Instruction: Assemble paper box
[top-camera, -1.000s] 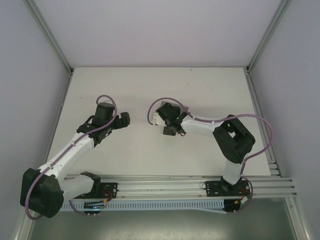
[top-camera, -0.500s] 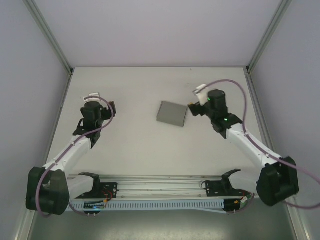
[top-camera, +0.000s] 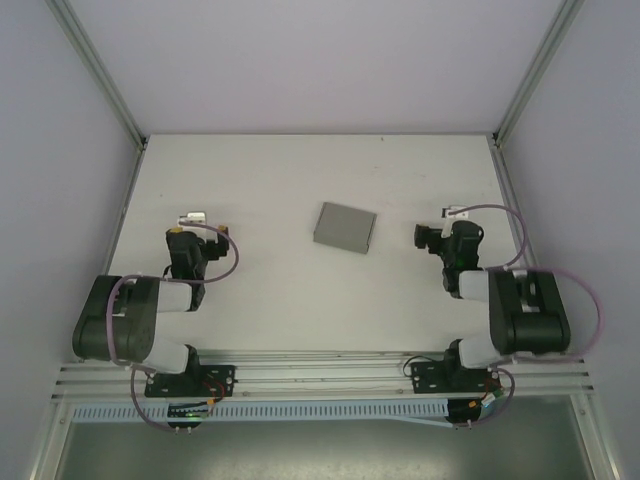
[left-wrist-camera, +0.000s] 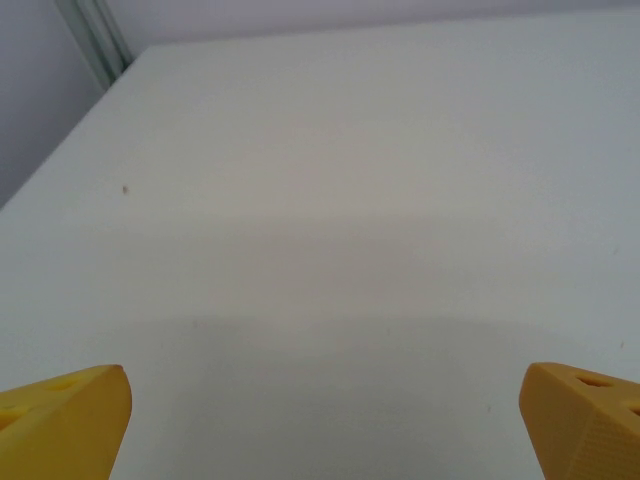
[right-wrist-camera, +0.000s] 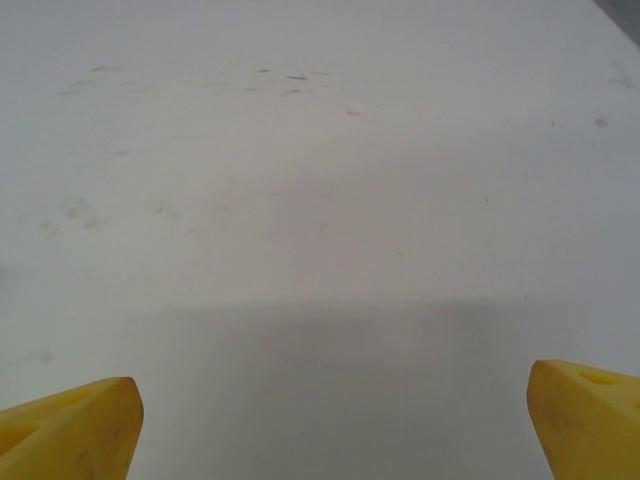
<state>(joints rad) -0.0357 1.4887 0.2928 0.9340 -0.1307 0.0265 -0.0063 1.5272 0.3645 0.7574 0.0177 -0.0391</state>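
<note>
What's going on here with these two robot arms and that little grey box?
Two robot arms are set up to assemble a paper box. The paper box lies as a low, closed grey box near the middle of the white table, and nothing is touching it. Both arms sit folded close to their bases, one on each side of it. The left gripper and the right gripper are both open and empty, over bare table.

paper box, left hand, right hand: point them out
paper box (top-camera: 344, 229), top view, middle of its grey top
left hand (left-wrist-camera: 322, 385), left wrist view, midway between its yellow fingertips
right hand (right-wrist-camera: 332, 388), right wrist view, midway between its yellow fingertips
</note>
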